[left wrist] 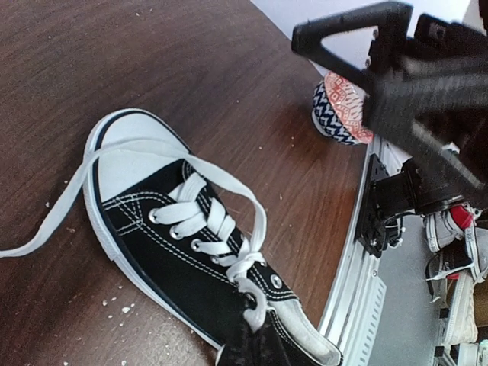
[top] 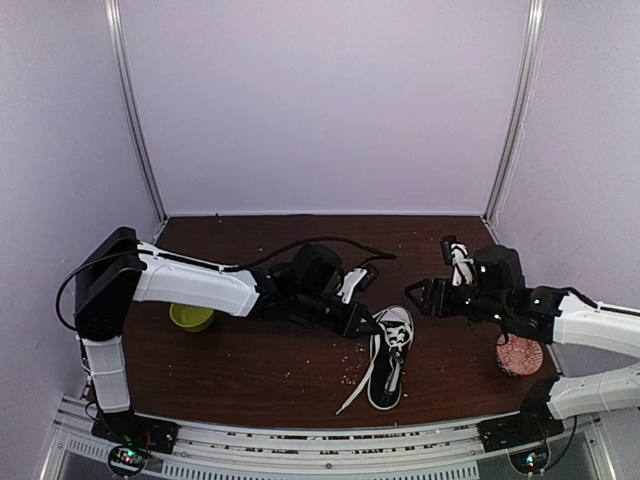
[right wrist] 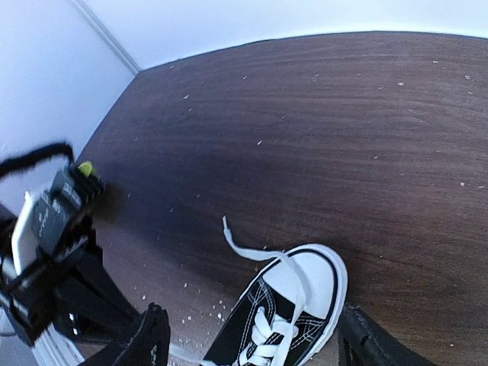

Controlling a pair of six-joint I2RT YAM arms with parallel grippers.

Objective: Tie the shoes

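I see a dark wood table (top: 250, 360) carrying a black sneaker (top: 392, 352) near the front edge, one white lace (top: 355, 390) trailing on the wood. There's a green bowl (top: 190, 317) left, a patterned bowl (top: 518, 355) right, and pale specks (top: 345, 350) scattered around.

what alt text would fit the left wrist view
A black sneaker with a white toe cap lies on a dark wooden table, its white laces loose. A patterned bowl and the right arm sit beyond it.

We find the sneaker (top: 392, 355) on the table (top: 260, 370), toe toward twelve o'clock. From it, the left gripper (top: 365, 322) is at eleven, the right gripper (top: 416, 297) at one, the cup (top: 518, 355) at three, and the bowl (top: 190, 316) at nine, seemingly tucked partly under the left arm (top: 190, 285).
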